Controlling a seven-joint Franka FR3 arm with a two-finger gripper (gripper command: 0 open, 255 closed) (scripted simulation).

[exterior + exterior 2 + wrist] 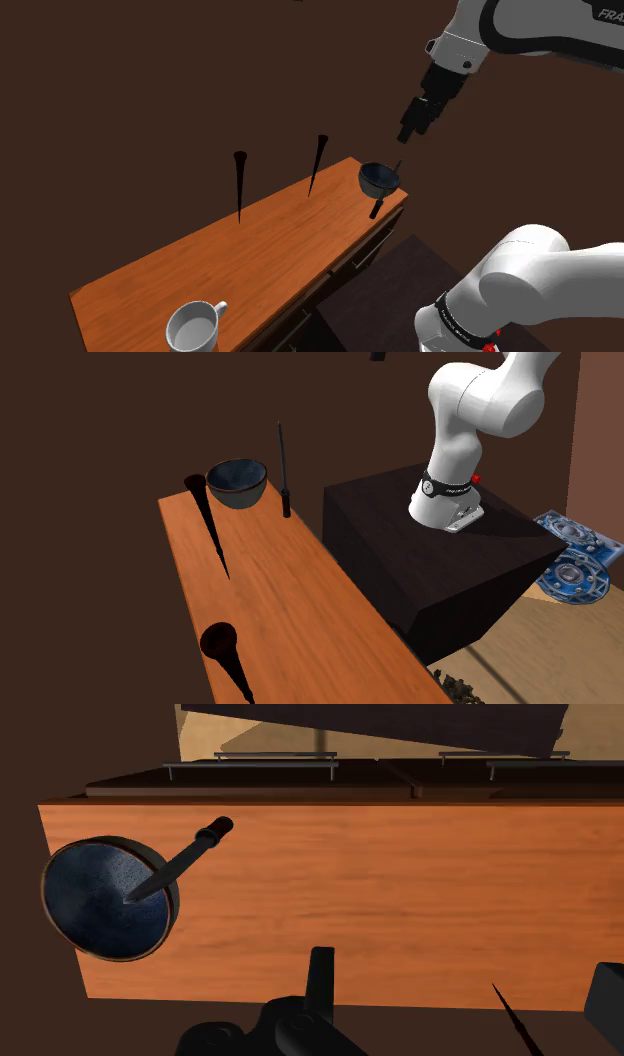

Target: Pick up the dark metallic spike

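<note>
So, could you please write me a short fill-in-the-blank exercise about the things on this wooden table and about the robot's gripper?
1. On the orange-brown wooden table top there are ____ dark tapering spikes.
2. The black two-finger gripper hangs in the air near the dark blue round bowl, with its fingers ____ (open or shut).
3. The ____ mug stands at the far end of the top from the bowl.

Missing words: two; open; white.
</note>
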